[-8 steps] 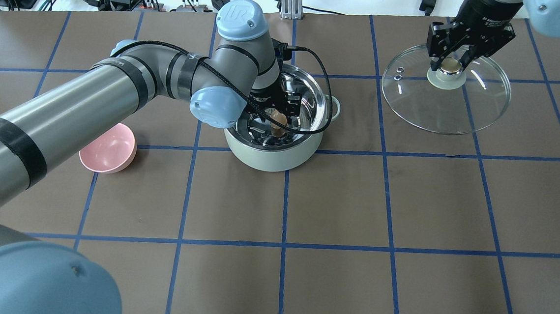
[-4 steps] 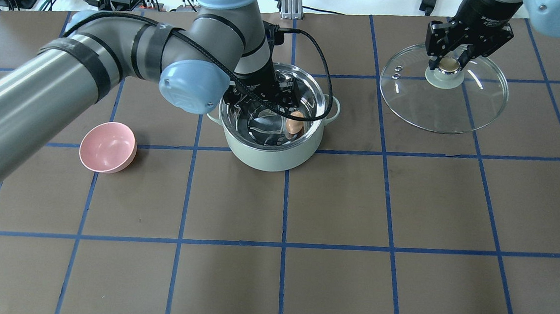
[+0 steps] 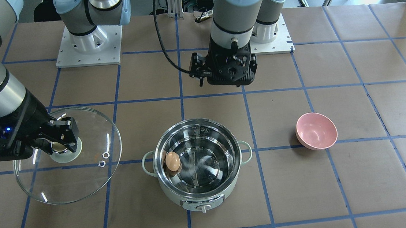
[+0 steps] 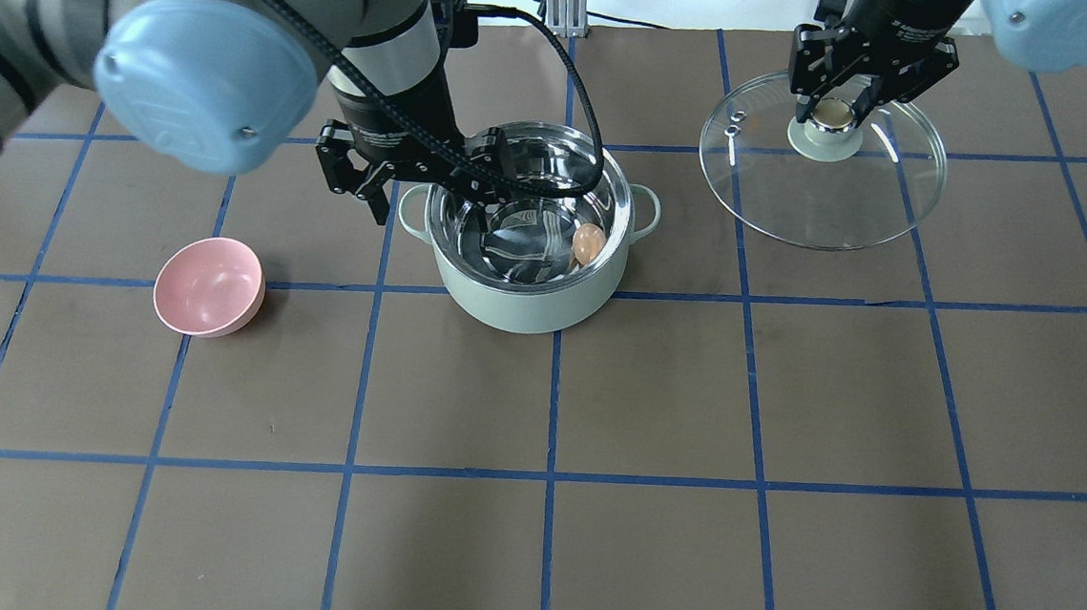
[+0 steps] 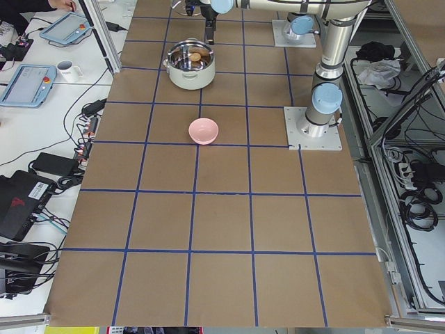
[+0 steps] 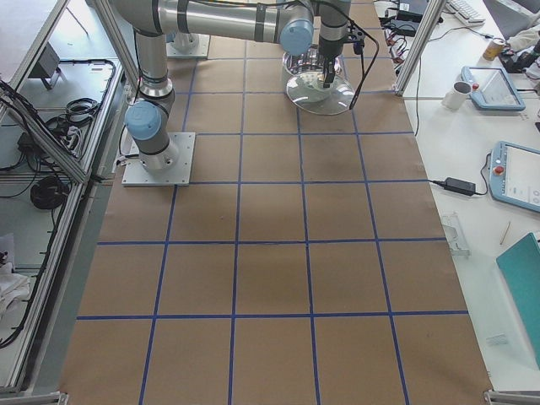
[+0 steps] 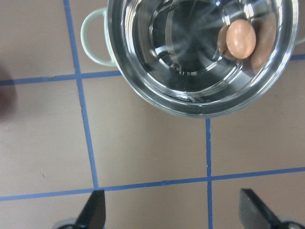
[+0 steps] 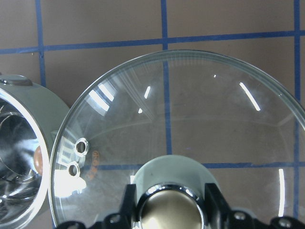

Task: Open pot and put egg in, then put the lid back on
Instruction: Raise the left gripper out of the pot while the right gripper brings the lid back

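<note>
The mint-green pot [image 4: 526, 311] stands open, also in the front view [image 3: 175, 198]. The tan egg [image 4: 589, 243] lies inside against its steel wall, and shows in the front view [image 3: 172, 161] and the left wrist view [image 7: 240, 39]. My left gripper [image 4: 435, 211] is open and empty, raised above the pot's far-left side; its fingertips [image 7: 93, 212] frame bare table. My right gripper [image 4: 832, 115] is shut on the beige knob of the glass lid [image 4: 823, 205] and holds it tilted, to the pot's right [image 3: 71, 180]. The lid [image 8: 190, 119] fills the right wrist view.
A small pink bowl [image 4: 210, 286] sits on the table to the pot's left, also in the front view [image 3: 316, 130]. Brown table covering with blue tape grid lines. Cables and electronics lie beyond the table's far edge.
My left gripper has risen out of the pot, open, and left the egg, which rolled to the pot's right wall. My right gripper has carried the lid leftward toward the pot.
</note>
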